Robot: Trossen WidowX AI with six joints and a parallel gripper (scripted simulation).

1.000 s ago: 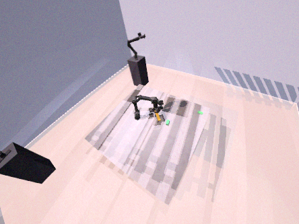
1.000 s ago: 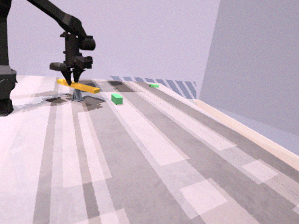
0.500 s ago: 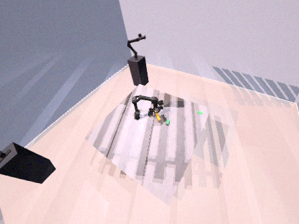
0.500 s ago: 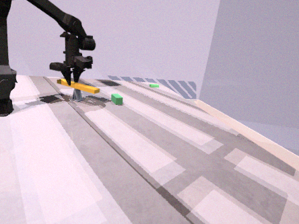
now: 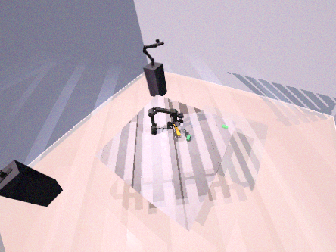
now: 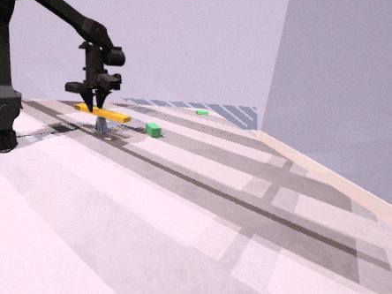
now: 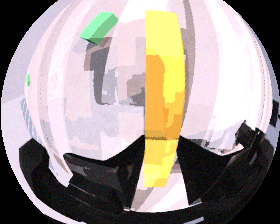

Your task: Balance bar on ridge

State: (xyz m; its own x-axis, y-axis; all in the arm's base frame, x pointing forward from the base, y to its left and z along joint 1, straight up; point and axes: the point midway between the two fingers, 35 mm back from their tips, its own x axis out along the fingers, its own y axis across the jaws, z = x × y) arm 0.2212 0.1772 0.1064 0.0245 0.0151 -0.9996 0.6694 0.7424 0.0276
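Observation:
A long yellow-orange bar (image 6: pixel 103 113) (image 7: pixel 161 97) (image 5: pixel 176 131) lies across the top of a small grey ridge (image 6: pixel 101 124), clear of the table, with its right end a little lower than its left. My gripper (image 6: pixel 95 104) (image 7: pixel 159 153) comes straight down on the bar left of its middle and is shut on it. In the wrist view the bar runs up the middle between my two dark fingers. The ridge under the bar is mostly hidden in the wrist view.
A green block (image 6: pixel 153 130) (image 7: pixel 99 27) (image 5: pixel 188 137) lies on the table just right of the ridge. A second, smaller green block (image 6: pixel 202 112) (image 5: pixel 225 126) lies farther back. The arm's base (image 6: pixel 6 112) stands at the left. Two dark pedestals are beyond the mat.

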